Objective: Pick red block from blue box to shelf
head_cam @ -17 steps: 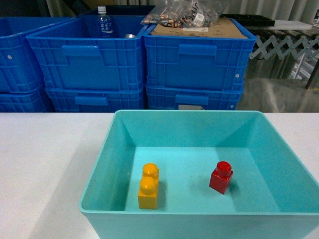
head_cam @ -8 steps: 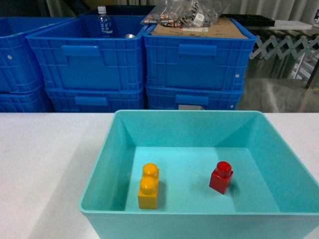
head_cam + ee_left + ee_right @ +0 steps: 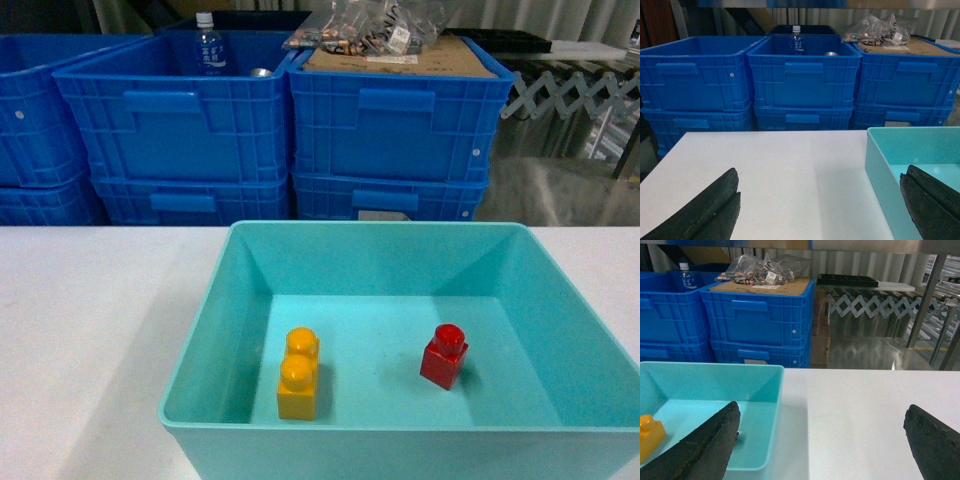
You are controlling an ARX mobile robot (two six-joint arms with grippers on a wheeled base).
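The red block (image 3: 444, 356) stands upright on the floor of the blue box (image 3: 215, 330), right of centre, stud up. Neither gripper shows in the head view. My left gripper (image 3: 820, 175) is open over the white table, and its right finger (image 3: 932, 205) overlaps the box's left wall (image 3: 880, 185). My right gripper (image 3: 822, 410) is open and straddles the box's right wall (image 3: 771, 415). Its left finger (image 3: 710, 445) hides the spot where the red block stands. Of the shelf, a shiny steel upright (image 3: 926, 300) shows behind the table.
A yellow-orange two-stud brick (image 3: 298, 372) lies in the box, left of the red block. Stacked dark blue crates (image 3: 180, 130) stand behind the white table (image 3: 90, 330). One crate holds a water bottle (image 3: 205, 45); another carries cardboard and bagged parts (image 3: 390, 45).
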